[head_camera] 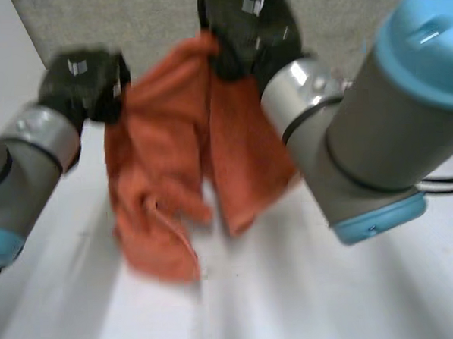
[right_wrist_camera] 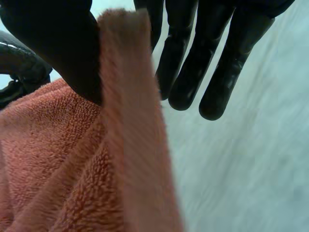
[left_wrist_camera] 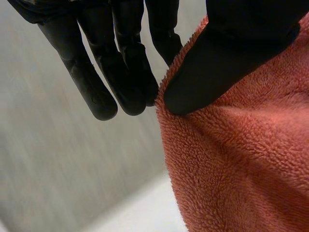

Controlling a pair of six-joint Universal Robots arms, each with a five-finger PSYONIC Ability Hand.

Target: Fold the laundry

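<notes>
An orange terry towel (head_camera: 162,165) hangs in the air above the white table, bunched in two drooping folds, its lower end close to the tabletop. My left hand (head_camera: 81,82) grips its upper left edge. In the left wrist view, that hand (left_wrist_camera: 96,58) pinches the towel's (left_wrist_camera: 231,164) edge between the thumb and straight fingers. My right hand (head_camera: 250,31) holds the top right of the towel. In the right wrist view, this hand (right_wrist_camera: 58,43) has its thumb pressed on a raised fold of the towel (right_wrist_camera: 72,159), with the fingers behind it.
The white table (head_camera: 332,301) lies below the towel. A grey panel (head_camera: 128,23) stands at the back. My right arm (head_camera: 390,108) reaches over the table's right side, and the left arm (head_camera: 21,165) comes in from the left.
</notes>
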